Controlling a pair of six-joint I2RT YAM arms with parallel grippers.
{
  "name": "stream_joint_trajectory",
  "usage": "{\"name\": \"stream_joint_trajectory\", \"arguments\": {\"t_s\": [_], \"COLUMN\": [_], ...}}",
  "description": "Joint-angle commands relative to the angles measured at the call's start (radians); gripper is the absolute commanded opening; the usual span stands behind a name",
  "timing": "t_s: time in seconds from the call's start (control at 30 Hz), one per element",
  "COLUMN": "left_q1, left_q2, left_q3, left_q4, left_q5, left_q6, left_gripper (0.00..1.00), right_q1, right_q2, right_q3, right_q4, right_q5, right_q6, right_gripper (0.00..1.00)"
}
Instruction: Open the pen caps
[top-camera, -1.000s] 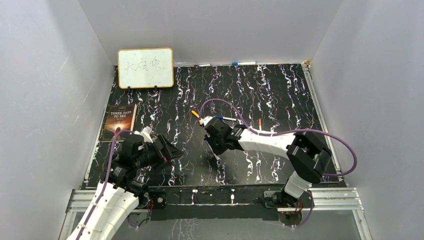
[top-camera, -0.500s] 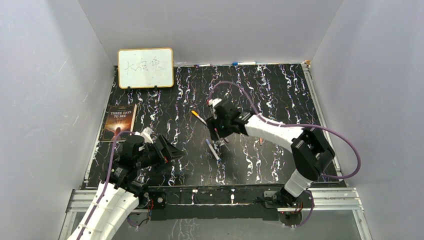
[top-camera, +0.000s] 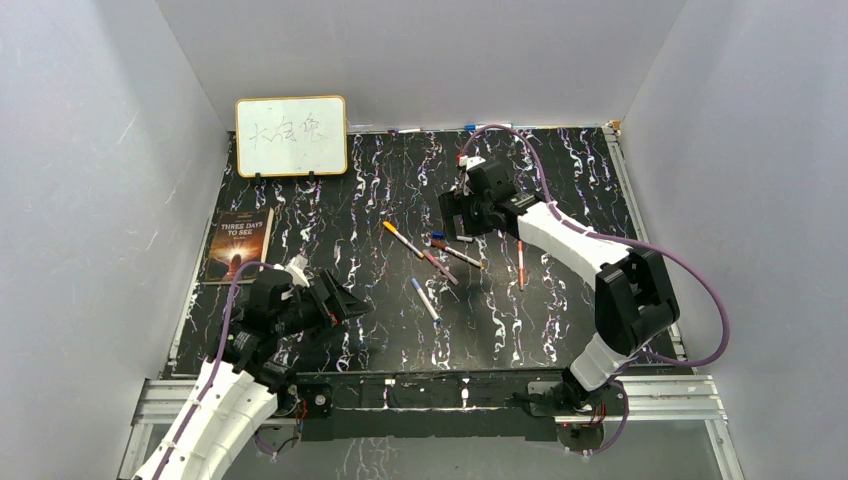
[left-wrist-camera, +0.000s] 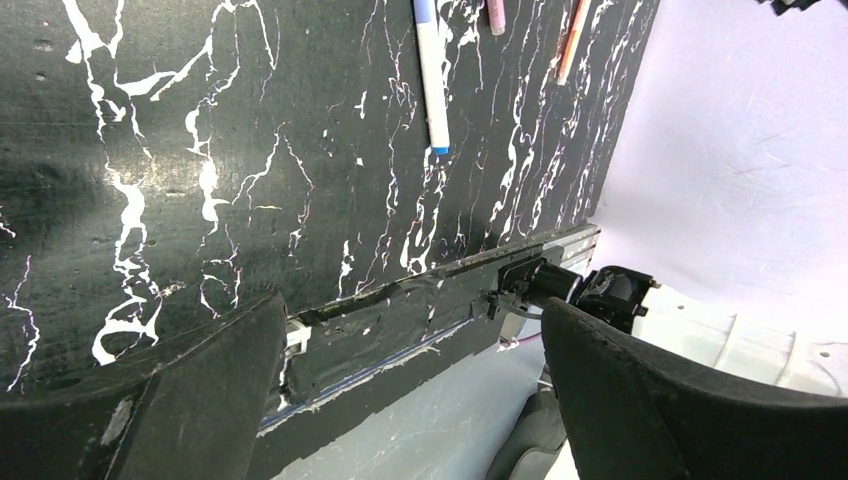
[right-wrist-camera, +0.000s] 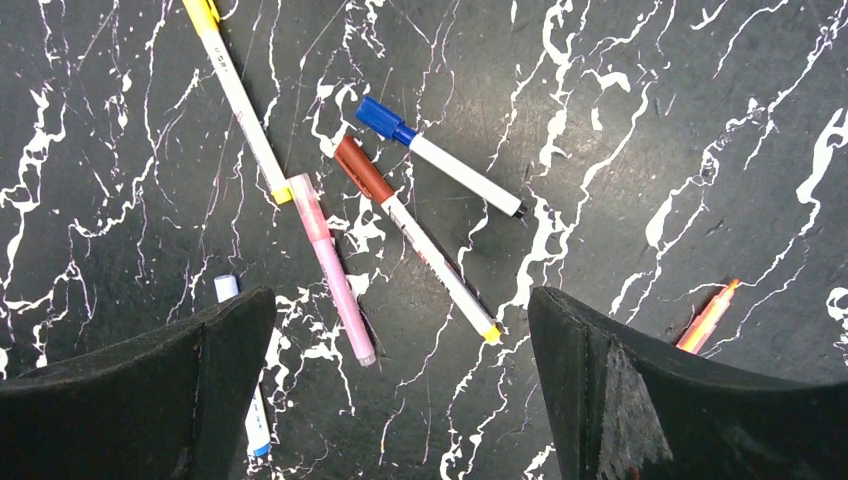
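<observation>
- Black marbled tabletop (top-camera: 560, 190), pens scattered mid-table, every cap in view on its pen: nothing opened yet, by the look of it.
- Right gripper (top-camera: 462, 215) out over the far centre, spread wide and carrying nothing.
- Same right gripper (right-wrist-camera: 402, 300) from its own camera: both fingers (right-wrist-camera: 130, 400) parted at the bottom corners, pens framed between them.
- Blue cap (right-wrist-camera: 378, 117) just above and a touch left of the gap's middle; white barrel running diagonally down to the right.
- Red-brown cap (right-wrist-camera: 362, 169) right beside it, nearly parallel, barrel slanting to a yellow end low in the frame.
- Both long axes oblique to the line between the fingers, so probably a wrist turn before closing squarely on either one.
- Yellow cap (right-wrist-camera: 203, 14) up at the top left, clipped by the frame edge.
- Left gripper (top-camera: 345, 302) also released and empty, low at the near left, well apart from the cluster; right arm clearly the nearer one.
- Pink pen (right-wrist-camera: 330, 265) lying clear, but hard to say where cap ends and barrel begins.
- Pale-blue pen (right-wrist-camera: 245, 400) half hidden behind the left-hand finger; cap end impossible to tell.
- Orange pen (right-wrist-camera: 708, 317) cut off by the other finger, cap likewise unreadable.
</observation>
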Motion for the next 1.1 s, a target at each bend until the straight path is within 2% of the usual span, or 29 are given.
{"name": "stream_joint_trajectory", "arguments": {"t_s": [0.0,0.07,0.43,0.57,0.7,0.8,0.9,1.07], "left_q1": [-0.003,-0.003,-0.002,-0.002,-0.003,-0.002,-0.003,-0.003], "left_q2": [0.014,0.014,0.020,0.036,0.049,0.049,0.051,0.080], "left_q3": [0.029,0.021,0.015,0.023,0.041,0.049,0.038,0.013], "left_q4": [-0.001,0.007,0.017,0.025,0.023,0.016,0.017,0.059], "left_q5": [0.030,0.032,0.037,0.040,0.036,0.031,0.031,0.052], "left_q6": [0.019,0.013,0.004,0.006,0.013,0.015,0.018,0.021], "left_gripper": [0.98,0.98,0.98,0.98,0.98,0.98,0.98,0.98], "right_q1": [-0.002,-0.002,-0.003,-0.005,-0.007,-0.007,-0.007,0.008], "right_q2": [0.015,0.039,0.160,0.269,0.407,0.456,0.448,0.357], "right_q3": [0.054,0.052,0.122,0.286,0.516,0.583,0.550,0.352], "right_q4": [0.018,0.022,0.077,0.096,0.038,0.007,0.000,0.033], "right_q5": [0.031,0.031,0.019,0.052,0.048,0.029,-0.009,-0.100], "right_q6": [-0.015,-0.018,0.004,0.023,0.013,-0.004,-0.009,0.019], "right_gripper": [0.98,0.97,0.81,0.80,0.80,0.79,0.76,0.68]}}
